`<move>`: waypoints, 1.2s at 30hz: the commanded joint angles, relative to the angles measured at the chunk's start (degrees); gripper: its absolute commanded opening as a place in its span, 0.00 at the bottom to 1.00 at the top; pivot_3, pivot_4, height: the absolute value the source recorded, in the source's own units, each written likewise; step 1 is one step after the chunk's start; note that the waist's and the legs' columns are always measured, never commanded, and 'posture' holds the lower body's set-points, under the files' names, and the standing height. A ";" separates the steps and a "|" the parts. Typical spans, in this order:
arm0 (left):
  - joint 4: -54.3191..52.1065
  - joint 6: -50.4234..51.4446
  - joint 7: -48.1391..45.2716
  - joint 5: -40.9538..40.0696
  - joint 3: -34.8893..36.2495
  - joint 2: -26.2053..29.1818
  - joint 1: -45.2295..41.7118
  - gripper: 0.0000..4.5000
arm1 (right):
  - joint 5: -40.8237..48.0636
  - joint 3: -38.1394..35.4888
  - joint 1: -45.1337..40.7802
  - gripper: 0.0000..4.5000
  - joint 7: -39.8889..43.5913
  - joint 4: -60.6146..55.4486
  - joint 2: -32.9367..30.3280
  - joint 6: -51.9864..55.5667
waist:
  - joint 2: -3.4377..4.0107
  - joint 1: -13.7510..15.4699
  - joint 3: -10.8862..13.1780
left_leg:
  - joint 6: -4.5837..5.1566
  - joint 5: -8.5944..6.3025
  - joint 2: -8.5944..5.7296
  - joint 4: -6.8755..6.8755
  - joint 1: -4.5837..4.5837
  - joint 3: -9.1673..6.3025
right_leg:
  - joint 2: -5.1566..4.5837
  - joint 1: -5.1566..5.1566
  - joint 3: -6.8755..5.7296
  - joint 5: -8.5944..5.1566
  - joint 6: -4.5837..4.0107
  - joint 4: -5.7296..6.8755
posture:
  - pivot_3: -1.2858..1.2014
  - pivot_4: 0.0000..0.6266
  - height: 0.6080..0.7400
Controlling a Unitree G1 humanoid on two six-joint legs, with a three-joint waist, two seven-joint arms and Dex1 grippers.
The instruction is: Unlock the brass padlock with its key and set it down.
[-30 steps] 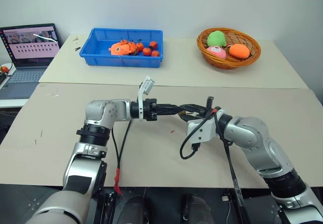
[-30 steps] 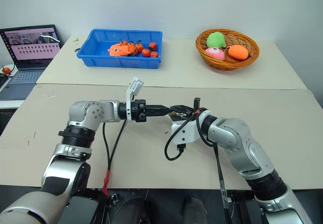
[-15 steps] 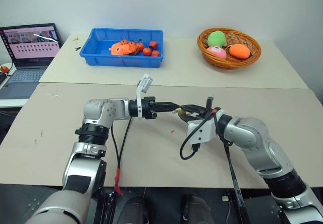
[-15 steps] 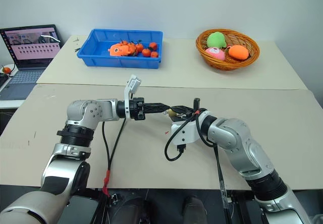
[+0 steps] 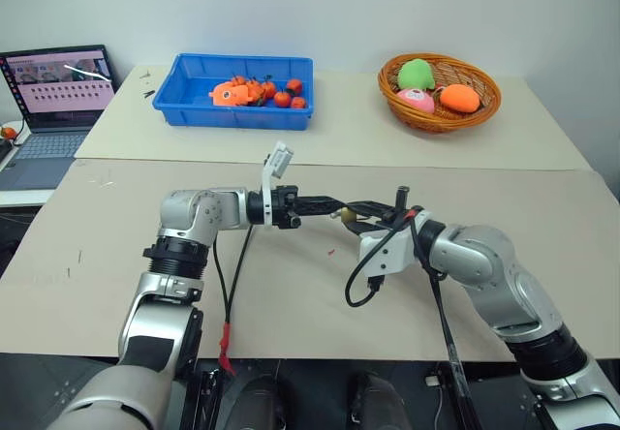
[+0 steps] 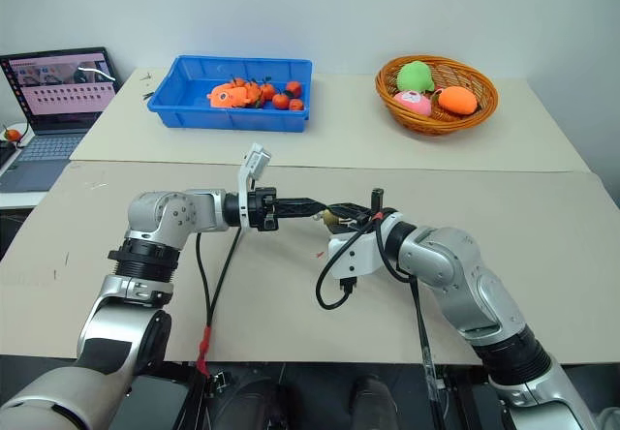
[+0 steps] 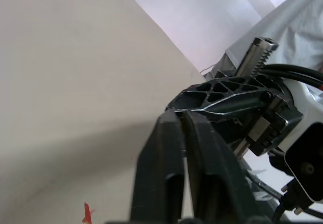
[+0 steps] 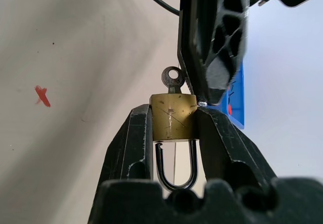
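Right end effector [image 8: 174, 133] is clamping the brass padlock [image 8: 173, 116] above the counter [image 5: 291, 294], shackle toward the wrist, the key [image 8: 172, 78] sitting in its keyhole. Left end effector [image 7: 184, 120] is looking nearly closed beside the key, seemingly off it. Risk: fingers slipping off the tiny bow, or a twist levering the padlock loose. Count: one padlock, one key, two end effectors.

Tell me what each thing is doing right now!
brass padlock: pinched in the right claw, off the table.
key: stuck in the padlock.
left claw: fingers nearly together, beside the key.
laptop: open, screen on.
blue bin: holding orange fruits.
wicker basket: holding plush toys.
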 commanded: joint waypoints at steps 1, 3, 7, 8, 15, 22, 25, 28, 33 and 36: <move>-2.30 -0.27 -0.96 -0.24 -1.31 0.03 0.27 0.45 | 0.32 -1.41 -0.72 0.20 -0.86 -1.94 0.14 -0.44 | 0.00 0.01 0.00 | 0.00 0.00 0.00 0.00 0.00 0.00 | 0.00 0.00 0.00 0.00 0.00 0.00 | 0.52 0.24 0.64; -2.12 0.11 -0.94 -0.48 -1.20 0.06 0.23 0.62 | 0.31 -1.43 -0.72 0.20 -0.84 -1.93 0.14 -0.44 | 0.00 0.00 0.00 | 0.00 0.00 0.00 0.01 0.00 0.00 | 0.00 0.00 0.00 0.00 0.00 0.01 | 0.52 0.24 0.64; -1.79 0.49 -0.94 -0.34 -1.81 0.37 0.28 0.98 | 0.28 -1.46 -0.69 0.20 -0.91 -1.92 0.12 -0.42 | 0.00 -0.02 0.00 | 0.00 0.00 0.00 0.03 0.00 0.00 | 0.00 0.00 0.00 0.00 0.00 0.01 | 0.52 0.24 0.64; -1.51 0.25 -0.82 -0.15 -1.92 0.35 0.31 1.00 | 0.26 -1.46 -0.68 0.20 -0.91 -1.96 0.13 -0.38 | 0.00 -0.01 0.00 | 0.00 0.00 0.01 0.03 0.00 0.00 | 0.00 0.00 0.00 0.00 0.00 0.01 | 0.52 0.24 0.64; 0.16 -0.29 -0.35 -0.28 -1.53 -0.21 -0.42 1.00 | 0.19 -1.59 -0.53 0.20 -0.82 -2.15 0.07 -0.16 | 0.00 -0.01 0.00 | 0.00 0.00 0.01 0.03 0.00 0.00 | 0.00 0.00 0.01 0.00 0.00 0.01 | 0.52 0.24 0.64; 1.11 0.03 0.06 -0.78 -0.81 -0.78 -0.78 1.00 | 0.05 -1.64 -0.43 0.20 -0.85 -2.25 0.02 -0.12 | 0.00 0.01 0.00 | 0.00 0.00 0.00 0.04 0.00 0.00 | 0.00 0.00 0.00 0.00 0.00 0.01 | 0.52 0.24 0.64; 1.55 0.22 0.22 -0.97 -0.41 -0.98 -1.20 1.00 | 0.04 -1.65 -0.33 0.20 -0.81 -2.32 -0.03 -0.11 | 0.00 -0.01 0.00 | 0.00 0.00 0.00 0.05 0.00 0.00 | 0.00 0.00 0.00 0.00 0.00 0.01 | 0.52 0.24 0.64; 1.99 0.22 0.29 -0.97 -0.13 -1.20 -1.31 1.00 | 0.04 -1.62 -0.30 0.20 -0.82 -2.35 -0.03 -0.16 | 0.00 -0.02 0.00 | 0.00 0.00 0.01 0.05 0.00 0.00 | 0.00 0.00 0.00 0.00 0.00 0.01 | 0.52 0.24 0.64; 1.73 0.52 0.03 -1.07 -0.05 -1.08 -1.10 0.77 | 0.07 -1.69 -0.27 0.20 -0.85 -2.43 -0.07 -0.24 | 0.00 0.00 0.00 | 0.00 0.00 0.01 0.05 0.00 0.00 | 0.00 0.00 0.00 0.00 0.00 0.01 | 0.52 0.24 0.64; 2.02 0.55 0.08 -1.08 0.11 -1.06 -1.25 0.49 | 0.07 -1.66 -0.42 0.20 -0.92 -2.31 -0.04 -0.38 | 0.00 -0.01 0.00 | 0.00 0.00 0.00 0.06 0.00 0.00 | 0.00 0.00 0.00 0.00 0.00 0.01 | 0.52 0.24 0.64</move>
